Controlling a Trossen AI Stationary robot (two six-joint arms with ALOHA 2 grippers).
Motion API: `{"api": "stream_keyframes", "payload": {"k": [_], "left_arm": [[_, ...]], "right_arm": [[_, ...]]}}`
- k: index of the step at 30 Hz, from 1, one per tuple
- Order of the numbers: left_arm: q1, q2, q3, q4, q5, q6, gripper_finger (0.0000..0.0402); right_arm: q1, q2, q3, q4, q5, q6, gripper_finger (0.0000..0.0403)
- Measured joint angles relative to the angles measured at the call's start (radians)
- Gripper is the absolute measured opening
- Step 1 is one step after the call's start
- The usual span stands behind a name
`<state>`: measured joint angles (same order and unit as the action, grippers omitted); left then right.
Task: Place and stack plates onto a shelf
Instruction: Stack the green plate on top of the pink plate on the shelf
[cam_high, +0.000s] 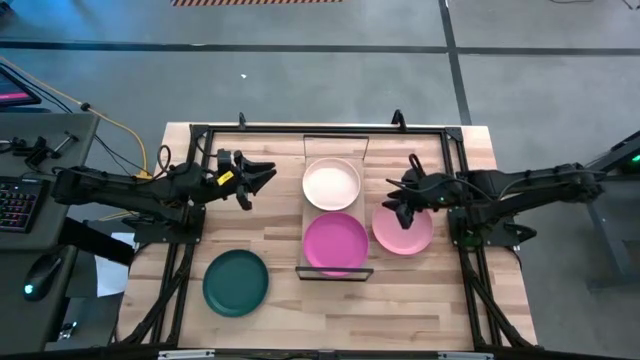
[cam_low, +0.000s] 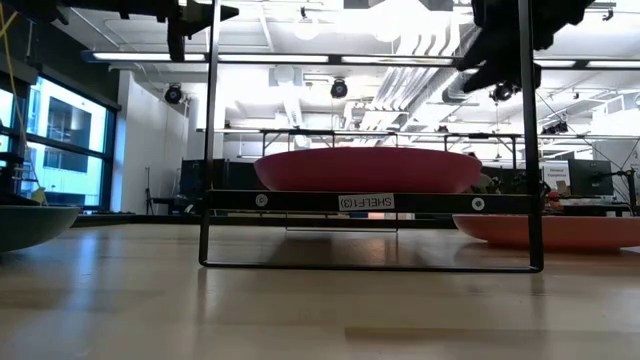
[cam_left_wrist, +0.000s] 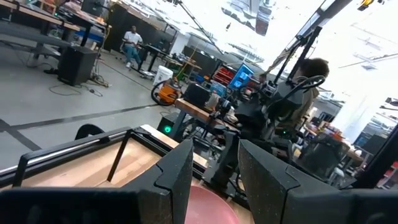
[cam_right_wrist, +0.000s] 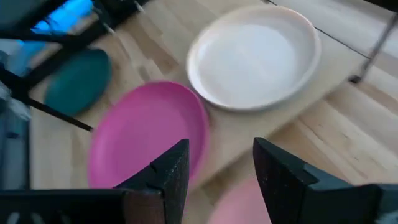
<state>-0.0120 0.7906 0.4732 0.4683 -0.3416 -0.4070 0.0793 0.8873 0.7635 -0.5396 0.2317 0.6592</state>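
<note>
On the shelf (cam_high: 303, 232), a light wood board in a black wire frame, the cream plate (cam_high: 331, 183) sits at the far end and the magenta plate (cam_high: 335, 242) at the near end. A light pink plate (cam_high: 405, 231) rests flat on the table right of the shelf. The dark green plate (cam_high: 236, 282) lies near the table's left near side. No pale teal plate is in view. My left gripper (cam_high: 262, 180) hovers open left of the shelf. My right gripper (cam_high: 398, 208) hangs open above the pink plate's far left rim; its wrist view shows the magenta plate (cam_right_wrist: 146, 134) and cream plate (cam_right_wrist: 255, 56).
A black frame (cam_high: 320, 130) runs along the table's far edge and down both sides. Bare wood lies near the table's near edge right of the green plate. In the low view the shelf's wire legs (cam_low: 205, 200) stand upright. People show in the room beyond.
</note>
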Motion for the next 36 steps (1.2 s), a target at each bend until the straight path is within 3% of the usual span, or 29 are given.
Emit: {"api": "stream_keyframes", "payload": {"k": [4,8,12,16,21,28,32,36], "left_arm": [[0.000,0.000,0.000,0.000,-0.001,0.000,0.0119],[0.000,0.000,0.000,0.000,-0.002,0.018,0.0119],[0.000,0.000,0.000,0.000,-0.003,0.024,0.0119],[0.000,0.000,0.000,0.000,-0.003,0.025,0.0119],[0.000,0.000,0.000,0.000,-0.003,0.025,0.0119],[0.000,0.000,0.000,-0.001,0.051,0.052,0.0119],[0.000,0.000,0.000,-0.005,0.150,0.052,0.0118],[0.000,0.000,0.000,-0.053,0.175,0.053,0.0113]], "right_arm": [[-0.030,-0.030,-0.004,-0.109,-0.027,-0.023,0.0158],[-0.065,-0.127,-0.084,-0.098,-0.081,-0.005,0.0158],[-0.076,-0.240,-0.195,0.051,-0.092,0.047,0.0158],[-0.076,-0.302,-0.287,0.329,-0.089,0.056,0.0158],[-0.076,-0.297,-0.327,0.601,-0.085,-0.113,0.0158],[-0.076,-0.292,-0.327,0.648,-0.085,-0.273,0.0158],[-0.074,-0.291,-0.327,0.649,-0.084,-0.279,0.0158],[-0.074,-0.291,-0.327,0.649,-0.085,-0.278,0.0158]]}}
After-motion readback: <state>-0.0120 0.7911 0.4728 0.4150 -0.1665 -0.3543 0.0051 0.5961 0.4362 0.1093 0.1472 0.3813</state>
